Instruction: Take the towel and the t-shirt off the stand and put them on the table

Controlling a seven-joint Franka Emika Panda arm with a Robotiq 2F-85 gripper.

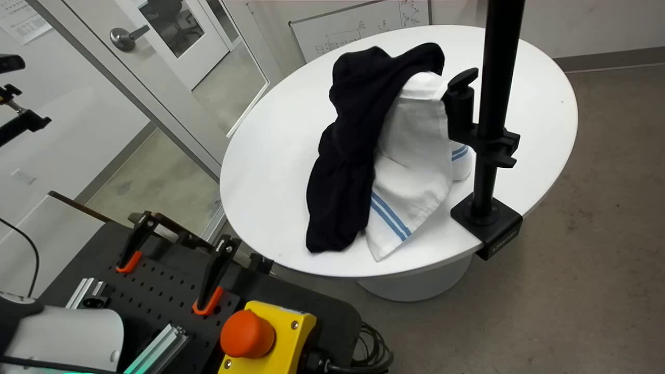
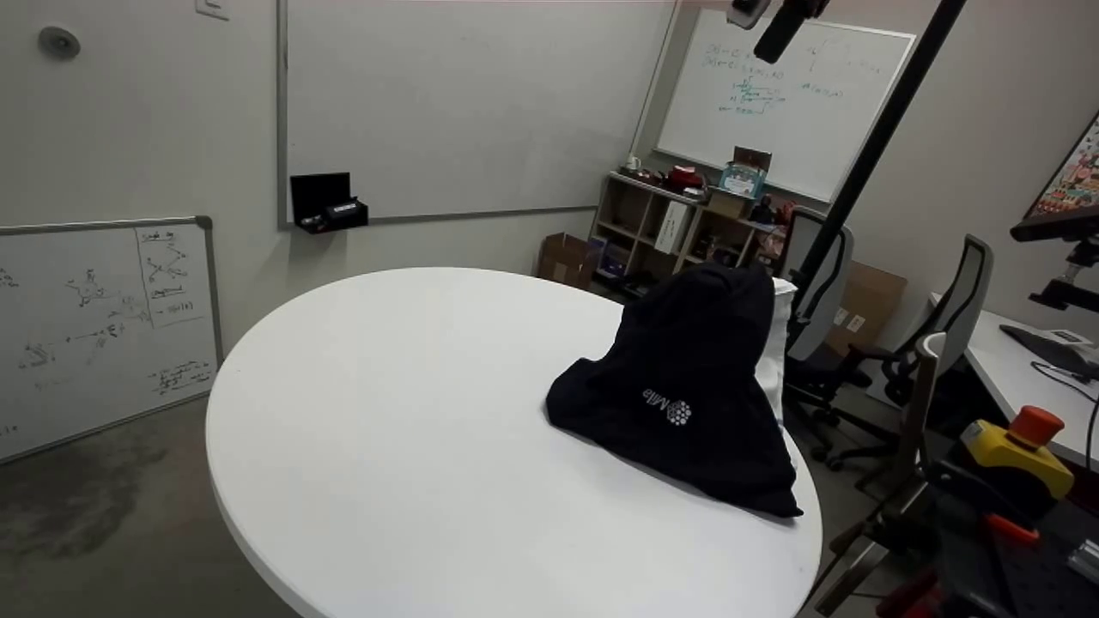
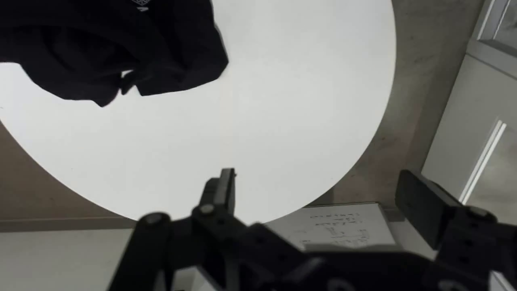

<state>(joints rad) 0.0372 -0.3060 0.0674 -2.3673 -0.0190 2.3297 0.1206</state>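
At the round table [image 1: 270, 166], the t-shirt [image 1: 356, 132] and striped towel [image 1: 415, 145] are draped beside the stand [image 1: 495, 98]. The gripper [image 3: 316, 171] is spread wide.

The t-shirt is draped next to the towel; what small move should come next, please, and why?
Probably move the open, empty tool toward the raised top of the t-shirt, which peaks beside the stand, ungripped, rather than lying flat on the table.

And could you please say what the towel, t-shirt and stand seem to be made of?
Towel: probably matte woven cotton, given its soft folds. T-shirt: matte, perhaps jersey, judging by its limp drape. Stand: likely metal, dull black finish, given its straight, slim build.
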